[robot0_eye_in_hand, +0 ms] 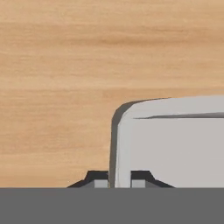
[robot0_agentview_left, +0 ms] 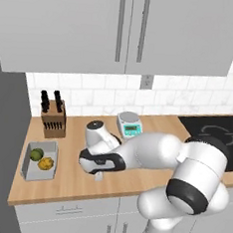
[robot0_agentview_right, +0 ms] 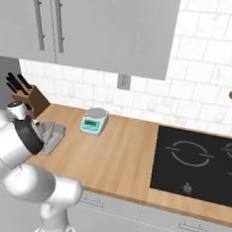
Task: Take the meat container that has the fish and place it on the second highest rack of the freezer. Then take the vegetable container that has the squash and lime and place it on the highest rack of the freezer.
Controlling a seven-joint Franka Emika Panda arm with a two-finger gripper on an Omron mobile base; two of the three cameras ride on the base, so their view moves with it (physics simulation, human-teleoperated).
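The vegetable container (robot0_agentview_left: 28,167) is a grey tray at the counter's left end, holding a green lime (robot0_agentview_left: 36,154) and a yellow squash (robot0_agentview_left: 45,164). My gripper (robot0_agentview_left: 98,176) points straight down at mid-counter, well right of that tray. In the hand view the gripper (robot0_eye_in_hand: 116,181) straddles the wall of another grey tray, the meat container (robot0_eye_in_hand: 175,144), one fingertip (robot0_eye_in_hand: 100,179) outside and one inside, both pressed on the wall. Only a bare corner of its inside shows, and the fish is hidden. The same tray (robot0_agentview_right: 54,132) peeks out beside the arm.
A knife block (robot0_agentview_left: 53,117) stands at the back left and a kitchen scale (robot0_agentview_left: 129,123) behind the hand. A black cooktop (robot0_agentview_right: 198,162) covers the counter's right part. Wall cabinets (robot0_agentview_left: 121,29) hang above. A dark grey tall panel (robot0_agentview_left: 1,143) borders the counter's left end.
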